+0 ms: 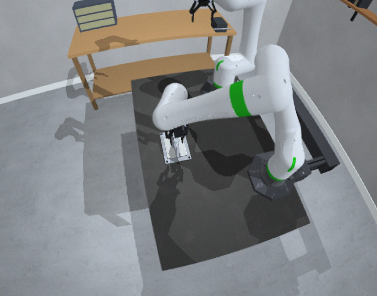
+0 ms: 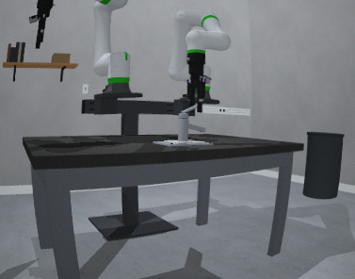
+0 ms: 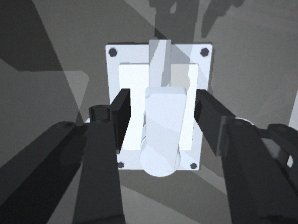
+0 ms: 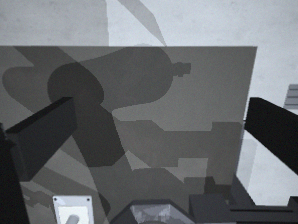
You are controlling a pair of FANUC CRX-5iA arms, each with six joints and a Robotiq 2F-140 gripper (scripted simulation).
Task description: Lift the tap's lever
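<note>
The tap's white plate (image 1: 178,160) (image 2: 163,142) (image 3: 112,75) (image 4: 89,207) lies on the dark table. Its upright body (image 2: 183,127) carries a spout (image 2: 197,127) (image 3: 160,60) low on one side. The lever (image 2: 190,109) (image 3: 165,115) slants upward from the body's top, out over the spout. My left gripper (image 2: 196,107) (image 3: 162,102) points down at the lever's free end, partly open, with a finger on either side of the lever and a visible gap at each. My right gripper (image 1: 203,22) (image 4: 160,113) is wide open and empty, high up and well away from the tap.
The dark table (image 1: 201,240) (image 2: 156,160) bears the tap. The left arm reaches across above it from its base (image 1: 271,180). A wooden bench (image 1: 146,30) stands beyond the table, and a dark bin (image 2: 323,165) stands on the floor.
</note>
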